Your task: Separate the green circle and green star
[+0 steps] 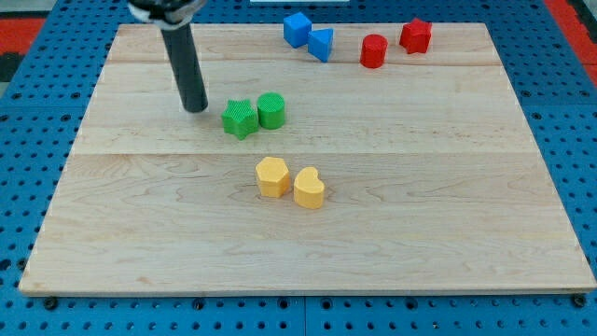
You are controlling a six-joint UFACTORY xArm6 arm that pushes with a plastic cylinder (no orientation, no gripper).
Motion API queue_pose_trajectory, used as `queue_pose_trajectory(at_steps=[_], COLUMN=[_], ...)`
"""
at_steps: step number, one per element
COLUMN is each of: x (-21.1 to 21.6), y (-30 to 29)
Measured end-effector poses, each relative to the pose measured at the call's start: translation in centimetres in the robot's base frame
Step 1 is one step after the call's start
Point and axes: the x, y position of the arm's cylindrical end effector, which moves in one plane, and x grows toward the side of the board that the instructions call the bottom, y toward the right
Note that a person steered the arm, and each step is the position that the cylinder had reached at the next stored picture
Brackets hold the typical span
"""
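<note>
My tip (196, 108) (bare rod, no pincer, nothing grasped) sits just left of the green star (240, 119), which touches the green circle (271, 110) mid-surface (420, 233); risk: a straight rightward push shoves both together, leaving them unseparated

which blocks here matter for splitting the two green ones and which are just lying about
Part of the job:
- green star, touching the green circle
- green circle
- my tip, just to the view's left of the green star

Just lying about:
- two blue blocks, view's top
- two red blocks, top right
- two yellow blocks, below the green pair
</note>
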Motion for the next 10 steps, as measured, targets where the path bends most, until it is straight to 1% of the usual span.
queue_pose_trajectory(at_steps=[1,2,3,4,5,6,7,10], x=[3.8,3.5,3.0,0.5,-1.6,-1.9,-2.8,-4.7], y=[6.3,10.8,11.1,7.4,8.4,12.5,13.7,14.4])
